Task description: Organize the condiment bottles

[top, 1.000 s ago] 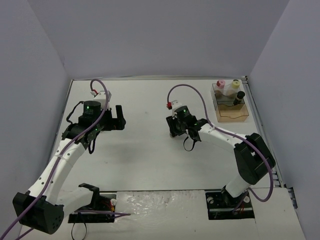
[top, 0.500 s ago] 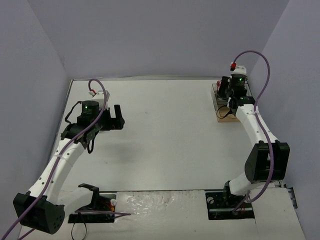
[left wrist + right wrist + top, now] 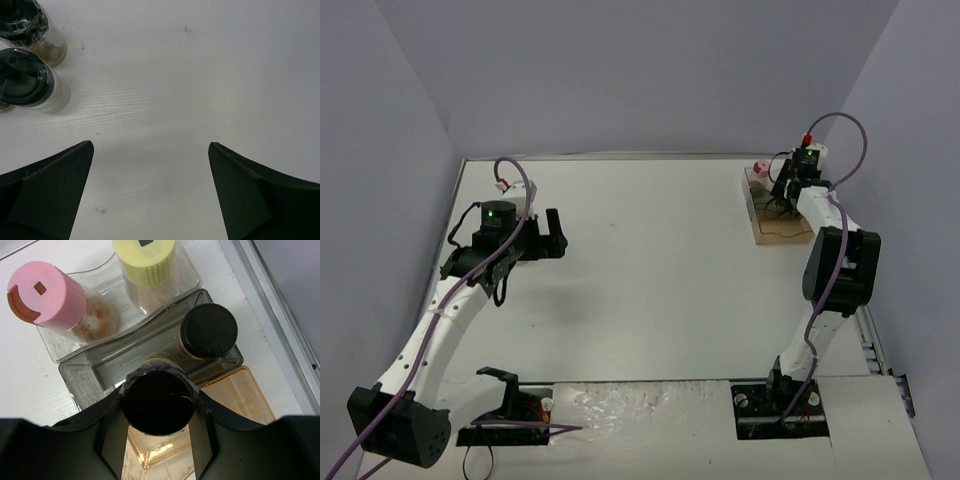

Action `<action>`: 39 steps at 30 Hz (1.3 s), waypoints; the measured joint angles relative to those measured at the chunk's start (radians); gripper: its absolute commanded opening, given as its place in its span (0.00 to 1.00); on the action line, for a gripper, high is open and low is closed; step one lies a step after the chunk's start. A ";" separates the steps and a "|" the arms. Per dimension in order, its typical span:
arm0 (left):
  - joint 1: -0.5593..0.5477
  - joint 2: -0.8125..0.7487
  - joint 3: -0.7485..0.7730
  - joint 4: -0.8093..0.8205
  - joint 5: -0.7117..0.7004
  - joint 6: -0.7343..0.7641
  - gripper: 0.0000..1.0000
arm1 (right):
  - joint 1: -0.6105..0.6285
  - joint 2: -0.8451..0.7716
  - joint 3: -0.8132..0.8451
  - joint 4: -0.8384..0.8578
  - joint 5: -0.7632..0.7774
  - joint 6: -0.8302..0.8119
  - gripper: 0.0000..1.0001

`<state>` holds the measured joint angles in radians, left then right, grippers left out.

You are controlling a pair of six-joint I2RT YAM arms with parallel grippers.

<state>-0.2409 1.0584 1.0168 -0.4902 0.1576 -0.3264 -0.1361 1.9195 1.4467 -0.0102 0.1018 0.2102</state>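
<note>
Top external view: the white counter (image 3: pixel 650 290) carries a clear tiered tray with a clear amber plastic bin at its front in its far right corner. By the right wrist view, a pink-capped shaker (image 3: pixel 47 295), a pale-yellow-capped shaker (image 3: pixel 145 257) and a black-capped jar (image 3: pixel 208 330) already sit there. The right hand (image 3: pixel 157 432) is clamped on another black-capped bottle (image 3: pixel 159 400) over the tray. Near the left edge, at least two black-capped jars (image 3: pixel 25 77) wait by the wide-open, empty left hand (image 3: pixel 150 190). A second ago the right hand was mid-counter; the left has barely moved.
</note>
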 measured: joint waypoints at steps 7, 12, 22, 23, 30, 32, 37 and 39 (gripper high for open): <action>0.000 0.000 0.000 0.000 0.002 0.000 0.97 | -0.001 0.056 0.057 0.010 0.014 0.008 0.00; 0.000 0.000 0.000 -0.001 0.002 0.000 0.97 | -0.002 0.104 0.063 0.014 0.026 0.012 0.00; 0.000 0.000 0.000 -0.001 0.002 0.000 0.97 | -0.008 0.141 0.068 0.045 0.041 0.030 0.41; 0.000 0.000 0.000 -0.001 0.002 0.000 0.97 | -0.009 0.140 0.068 0.045 0.041 0.033 0.48; 0.007 0.001 0.000 -0.001 0.003 0.000 0.97 | -0.009 0.139 0.067 0.043 0.038 0.059 0.82; 0.011 0.002 0.000 -0.001 0.003 0.000 0.97 | -0.009 0.134 0.061 0.043 0.036 0.067 0.87; 0.018 0.002 0.000 0.000 0.003 -0.001 0.97 | -0.009 0.079 0.035 0.019 0.018 0.077 0.92; 0.024 0.002 0.000 -0.001 0.002 -0.001 0.97 | -0.009 0.030 0.009 0.008 0.003 0.080 0.95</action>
<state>-0.2174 1.0603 1.0168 -0.4908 0.1599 -0.3275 -0.1455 1.9492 1.4558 -0.0022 0.1043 0.2903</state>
